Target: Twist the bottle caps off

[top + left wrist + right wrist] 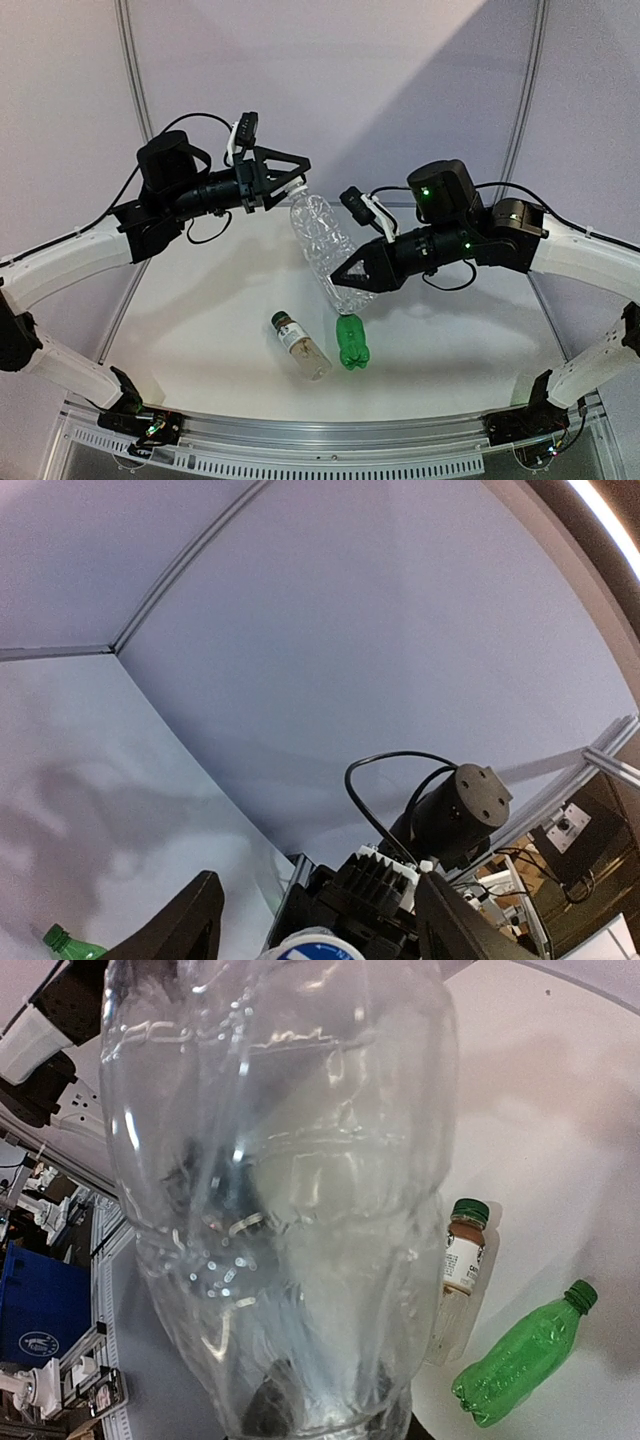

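Three bottles, each with its cap on. The clear ribbed bottle point(320, 235) is held in the air above the middle of the table point(200, 320). It is tilted, with its white cap point(292, 187) uppermost and pointing toward the far left, and its base lowest. The left gripper point(301, 174) meets the cap end-on. In the left wrist view its two fingers point(190, 925) stand apart on either side of the cap, the gap between them wider than the cap, and no contact with it can be made out. The right gripper point(345, 275) is clamped on the lower body of the same bottle, which fills the right wrist view. Below, near the middle of the table's near edge, lie the other two bottles. The labelled bottle point(300, 345) has its dark green cap point(281, 320) toward the far left. Just beside it on the right is the green bottle point(351, 342), its own green cap point(580, 1295) toward the far edge.
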`<state>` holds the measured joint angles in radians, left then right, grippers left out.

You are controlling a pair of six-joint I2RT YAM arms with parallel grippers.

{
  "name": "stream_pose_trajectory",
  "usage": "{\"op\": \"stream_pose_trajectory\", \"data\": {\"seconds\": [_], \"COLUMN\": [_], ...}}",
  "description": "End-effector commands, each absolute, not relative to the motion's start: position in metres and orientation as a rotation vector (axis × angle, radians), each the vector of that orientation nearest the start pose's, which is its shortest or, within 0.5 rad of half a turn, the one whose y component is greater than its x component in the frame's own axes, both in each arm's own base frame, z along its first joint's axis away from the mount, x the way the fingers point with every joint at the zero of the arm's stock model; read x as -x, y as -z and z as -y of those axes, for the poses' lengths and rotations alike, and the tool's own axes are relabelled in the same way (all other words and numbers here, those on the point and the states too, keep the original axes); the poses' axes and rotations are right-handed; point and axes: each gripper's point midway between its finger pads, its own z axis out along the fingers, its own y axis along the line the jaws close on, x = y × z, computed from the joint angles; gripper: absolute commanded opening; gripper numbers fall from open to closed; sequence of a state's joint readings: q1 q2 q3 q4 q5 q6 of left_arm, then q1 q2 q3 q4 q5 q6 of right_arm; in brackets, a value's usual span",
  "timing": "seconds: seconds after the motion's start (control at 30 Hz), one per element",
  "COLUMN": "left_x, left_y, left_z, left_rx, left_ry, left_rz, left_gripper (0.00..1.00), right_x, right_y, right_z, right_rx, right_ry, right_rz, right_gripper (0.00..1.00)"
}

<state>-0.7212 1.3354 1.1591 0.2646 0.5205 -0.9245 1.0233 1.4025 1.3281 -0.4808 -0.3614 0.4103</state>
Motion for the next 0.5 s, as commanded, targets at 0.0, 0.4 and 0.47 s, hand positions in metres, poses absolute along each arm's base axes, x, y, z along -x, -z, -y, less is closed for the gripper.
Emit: {"op": "stream_pose_trajectory", "data": {"seconds": [0.0, 0.4, 0.47], "left_x": [-0.266, -0.284, -0.293], "left_y": [-0.416, -0.391, -0.382], "left_z": [0.355, 0.354, 0.351], "left_rx": [-0.391, -0.246, -0.148], "left_ry": [1.683, 1.596, 1.546], "left_rz": [-1.693, -1.845, -1.907], "left_gripper": [0.62, 0.14, 0.13], "right_x": [-0.163, -0.186, -0.201], "right_y": [-0.307, -0.290, -0.281], "right_z": [-0.395, -0.385, -0.376], "right_rx": [0.949, 0.842, 0.783], "right_ry": [-1.238, -1.066, -0.921], "right_rz": [-2.087, -2.175, -2.229], "right_gripper": [0.00, 0.00, 0.00]}}
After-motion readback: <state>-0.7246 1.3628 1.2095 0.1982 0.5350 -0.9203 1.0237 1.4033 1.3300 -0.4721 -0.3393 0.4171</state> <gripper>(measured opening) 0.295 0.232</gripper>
